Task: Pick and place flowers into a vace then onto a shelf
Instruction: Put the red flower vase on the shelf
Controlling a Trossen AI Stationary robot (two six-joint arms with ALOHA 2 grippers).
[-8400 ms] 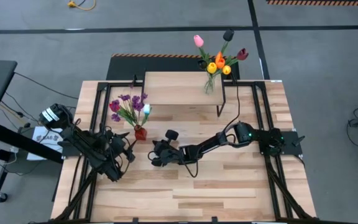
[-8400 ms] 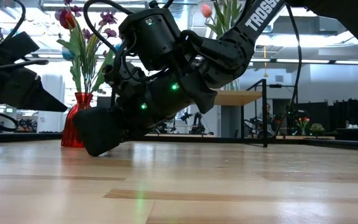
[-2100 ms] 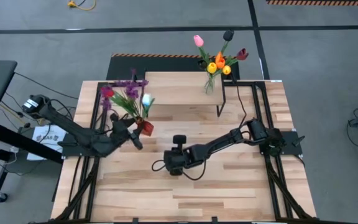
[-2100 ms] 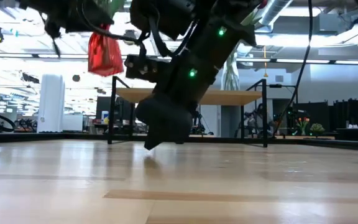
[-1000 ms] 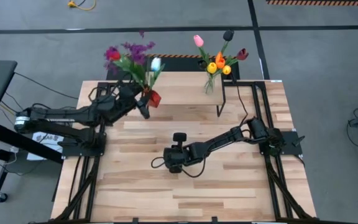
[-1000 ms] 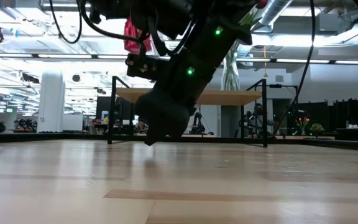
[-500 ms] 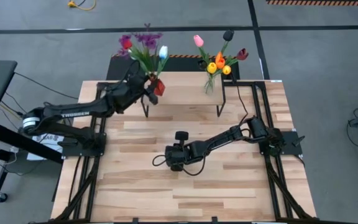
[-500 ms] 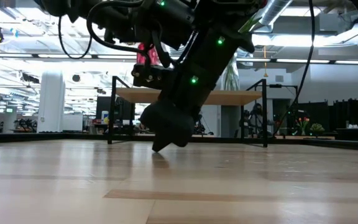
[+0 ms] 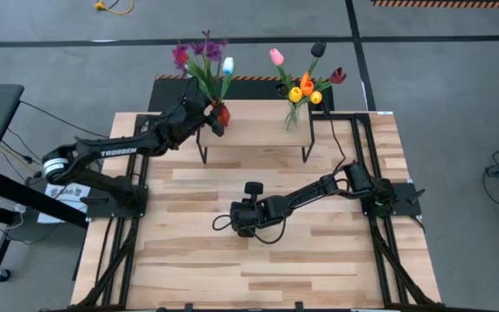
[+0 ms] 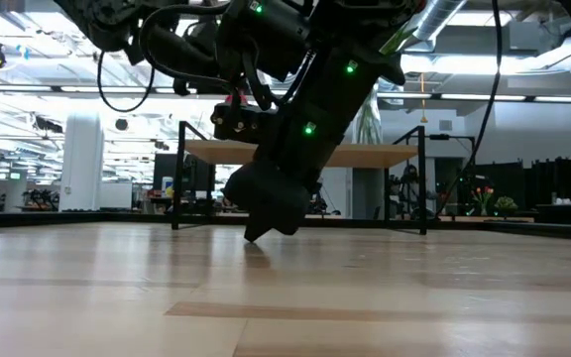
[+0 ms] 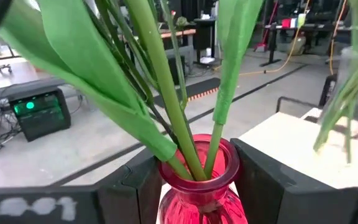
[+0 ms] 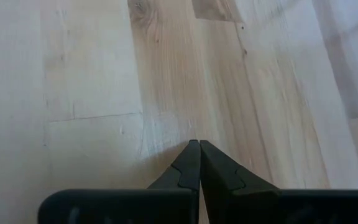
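the left gripper [image 9: 213, 115] has lifted the red vase [image 9: 222, 113] of purple flowers [image 9: 203, 59] off the tabletop [image 9: 319, 260] and carried it to the left end of the shelf [image 9: 258, 121]. the right gripper [image 9: 248, 218] has drawn back toward the tabletop's middle, fingers together.

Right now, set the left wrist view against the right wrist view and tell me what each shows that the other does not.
Only the left wrist view: the left tool gripping the red glass vase, green stems rising from its neck, a second clear vase of stems on the light wooden shelf, and the room behind.
Only the right wrist view: the right tool, shut and empty, pointing down at the bare plank tabletop.
Both: dark fingers in front; light wood beyond them.
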